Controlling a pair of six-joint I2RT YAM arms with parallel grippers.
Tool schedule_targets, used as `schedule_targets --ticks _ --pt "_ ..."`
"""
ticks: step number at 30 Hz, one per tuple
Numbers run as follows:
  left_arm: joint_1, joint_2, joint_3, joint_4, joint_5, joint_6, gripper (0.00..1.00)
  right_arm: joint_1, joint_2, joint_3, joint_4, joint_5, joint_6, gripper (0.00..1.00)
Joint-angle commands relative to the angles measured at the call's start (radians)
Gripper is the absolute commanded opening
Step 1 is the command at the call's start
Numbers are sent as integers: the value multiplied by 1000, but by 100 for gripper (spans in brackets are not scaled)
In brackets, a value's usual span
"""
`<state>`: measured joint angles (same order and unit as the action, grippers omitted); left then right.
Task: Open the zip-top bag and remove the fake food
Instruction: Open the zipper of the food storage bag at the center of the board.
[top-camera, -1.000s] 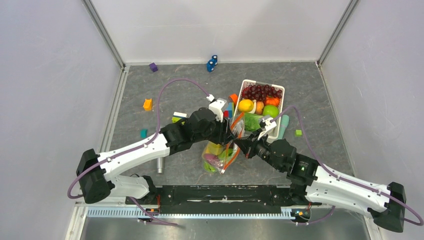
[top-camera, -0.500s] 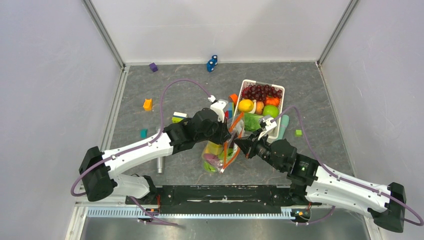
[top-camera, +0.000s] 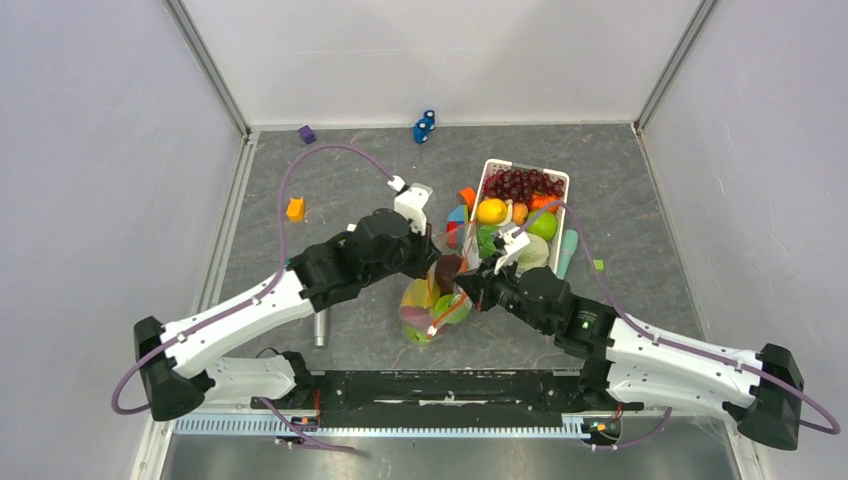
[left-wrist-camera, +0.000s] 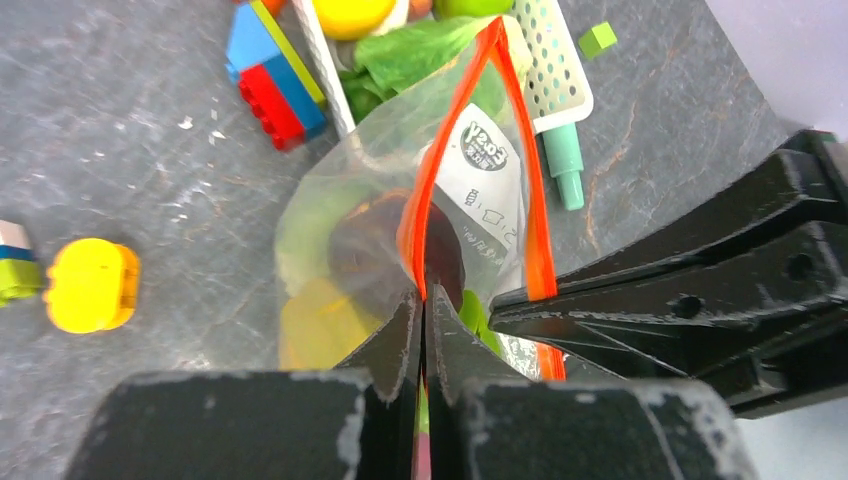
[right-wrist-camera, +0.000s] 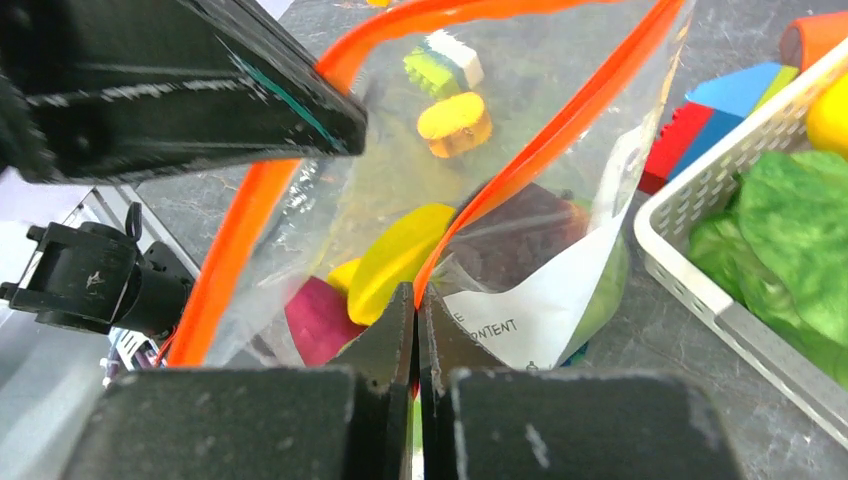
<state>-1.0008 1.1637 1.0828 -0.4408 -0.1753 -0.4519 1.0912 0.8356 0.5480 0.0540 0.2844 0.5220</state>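
The clear zip-top bag (top-camera: 432, 303) hangs between my two grippers over the table, its mouth spread so the two red-orange zipper strips stand apart. My left gripper (left-wrist-camera: 422, 298) is shut on one strip (left-wrist-camera: 412, 215). My right gripper (right-wrist-camera: 416, 292) is shut on the other strip (right-wrist-camera: 520, 165). From above, the left gripper (top-camera: 441, 265) and right gripper (top-camera: 468, 290) sit close together at the bag's top. Fake food lies inside: a smooth yellow piece, a magenta sweet potato (right-wrist-camera: 318, 315), a dark purple eggplant (left-wrist-camera: 365, 250) and a green piece (right-wrist-camera: 603, 290).
A white slatted basket (top-camera: 527, 164) with grapes, lettuce (right-wrist-camera: 790, 240) and round fruit stands just behind the bag. Blocks lie around: red and blue ones (left-wrist-camera: 270, 75) beside the basket, orange (top-camera: 295, 208), purple (top-camera: 306, 133), blue (top-camera: 424, 125). A metal cylinder (top-camera: 320, 328) lies near the front.
My left gripper has closed on the zipper strip. Both grippers and the bag have shifted a little left, and the bag's mouth now stands spread between them.
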Motion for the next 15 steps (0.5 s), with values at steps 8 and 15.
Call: schedule_targets --ticks 8,15 --pt "63 -160 185 -226 -255 174 2 4 260 249 175 -110 -84 0" --pt "152 -184 244 -297 -247 255 2 3 372 273 290 -85 -36 0"
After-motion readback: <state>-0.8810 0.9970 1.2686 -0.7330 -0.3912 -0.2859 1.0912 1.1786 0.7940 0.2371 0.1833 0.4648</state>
